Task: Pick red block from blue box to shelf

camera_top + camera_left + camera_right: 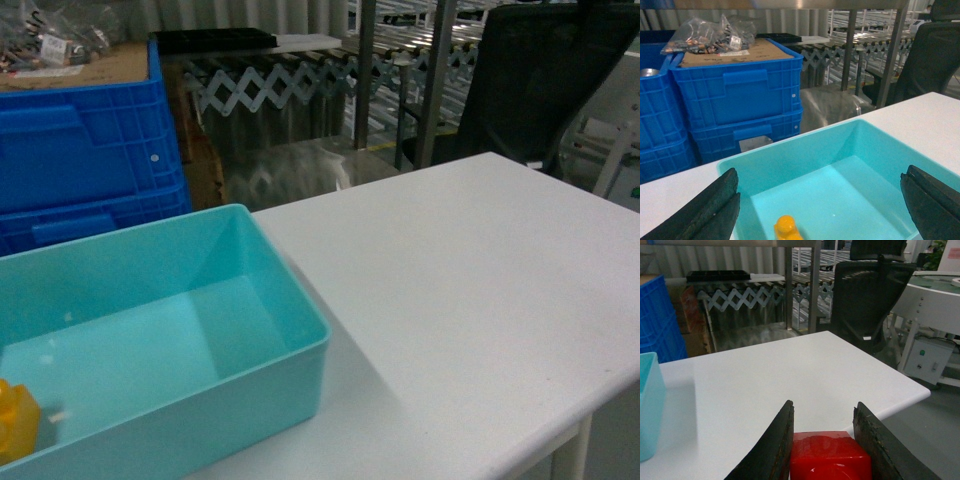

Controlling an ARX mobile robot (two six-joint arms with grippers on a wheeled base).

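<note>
Dark blue ribbed crates (737, 95) stand stacked just beyond the surface's far-left edge, w/ a cardboard sheet and a clear bag of small parts (710, 35) on top of one. Behind them, past the far edge of the white surface (470, 270): the shelf (365, 70), shiny steel uprights and bar tiers, plus a scissor-lattice roller conveyor (290, 80) and a black mesh office chair (545, 75) off the far-right corner. A white machine housing (935, 305) sits beyond the right edge in the right wrist view.

The blue box (300, 300), light turquoise w/ smooth sloping walls, sits on the surface's left part, near the front-left corner. Inside it, by the near-left end, an orange-yellow brick (15, 420) w/ round stud; nothing else shows in the tray.

Left tool (822, 205): black pads spread wide, hanging over the blue box, holding nothing, orange-yellow brick below btwn them.

Right tool (822, 450): pads pinching the red block (830, 457) – glossy red, flat-faced cube, stud not visible from this angle. Block is out of the box, held over the surface twd its front-right part, box rim well off to the left. It doesn't touch the surface. Right tool isn't in the head view.
</note>
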